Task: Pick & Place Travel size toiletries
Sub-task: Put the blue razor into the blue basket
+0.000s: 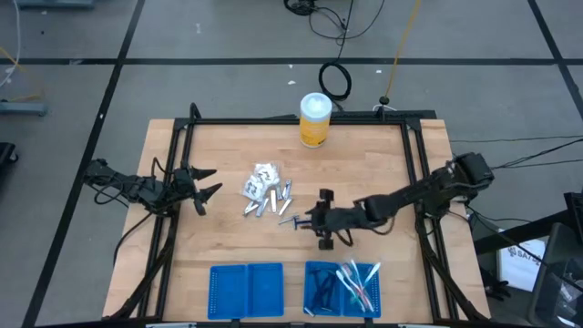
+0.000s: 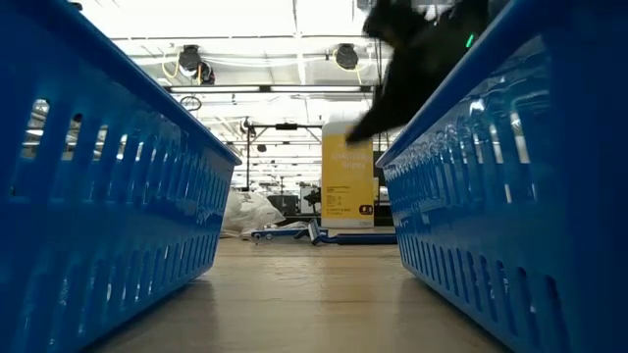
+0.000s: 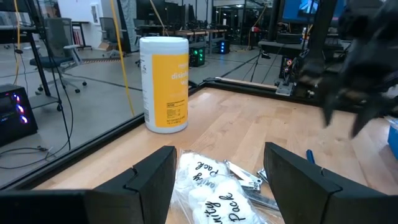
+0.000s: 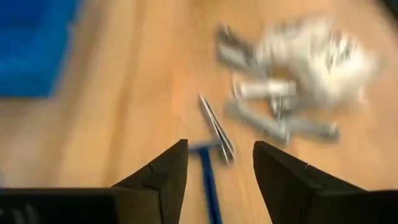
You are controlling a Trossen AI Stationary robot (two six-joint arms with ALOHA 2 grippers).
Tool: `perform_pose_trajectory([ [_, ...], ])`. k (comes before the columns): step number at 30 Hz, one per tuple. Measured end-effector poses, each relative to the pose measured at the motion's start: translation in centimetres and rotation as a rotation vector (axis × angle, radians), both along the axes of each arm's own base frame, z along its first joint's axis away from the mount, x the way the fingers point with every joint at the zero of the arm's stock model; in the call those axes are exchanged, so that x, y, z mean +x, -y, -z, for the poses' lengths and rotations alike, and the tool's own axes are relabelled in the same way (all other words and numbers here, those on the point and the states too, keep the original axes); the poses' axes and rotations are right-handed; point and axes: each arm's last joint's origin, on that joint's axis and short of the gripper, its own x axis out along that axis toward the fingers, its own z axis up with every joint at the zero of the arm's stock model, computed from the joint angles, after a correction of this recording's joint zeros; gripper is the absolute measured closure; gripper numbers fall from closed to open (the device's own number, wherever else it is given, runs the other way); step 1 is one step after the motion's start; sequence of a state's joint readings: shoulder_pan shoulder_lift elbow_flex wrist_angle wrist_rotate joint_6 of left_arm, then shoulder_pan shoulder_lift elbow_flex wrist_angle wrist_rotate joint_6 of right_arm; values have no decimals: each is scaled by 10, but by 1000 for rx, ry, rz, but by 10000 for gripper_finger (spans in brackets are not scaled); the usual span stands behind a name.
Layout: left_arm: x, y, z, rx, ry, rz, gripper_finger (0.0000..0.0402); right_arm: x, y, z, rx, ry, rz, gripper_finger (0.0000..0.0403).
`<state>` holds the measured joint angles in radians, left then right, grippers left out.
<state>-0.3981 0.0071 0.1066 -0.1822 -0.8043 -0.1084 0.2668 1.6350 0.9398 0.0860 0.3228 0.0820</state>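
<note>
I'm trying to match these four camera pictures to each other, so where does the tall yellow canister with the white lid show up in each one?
High view: the yellow canister stands at the table's far edge, centre.
Low view: it shows mid-picture between the two blue trays, partly behind a dark arm.
Left wrist view: it stands upright beyond the pile of white packets.
Right wrist view: not in it.
Shared landmark: the white packets.

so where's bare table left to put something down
Bare wood lies between the canister and the pile of toiletries, and between the pile and the left tray. It is crowded around the pile, where the open right gripper hovers. The right tray is half full.
</note>
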Motion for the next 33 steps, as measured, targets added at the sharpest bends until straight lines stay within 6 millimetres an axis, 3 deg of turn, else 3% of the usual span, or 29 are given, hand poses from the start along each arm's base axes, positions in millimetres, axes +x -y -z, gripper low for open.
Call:
perform_pose_trajectory([
  [4,0,0,0,0,0,0,162,7,15,30,45,-129,2,227],
  [10,0,0,0,0,0,0,162,14,29,54,104,-199,2,233],
  [22,0,0,0,0,0,0,163,7,33,64,120,-315,30,239],
  [33,0,0,0,0,0,0,162,4,33,66,148,-361,10,327],
])
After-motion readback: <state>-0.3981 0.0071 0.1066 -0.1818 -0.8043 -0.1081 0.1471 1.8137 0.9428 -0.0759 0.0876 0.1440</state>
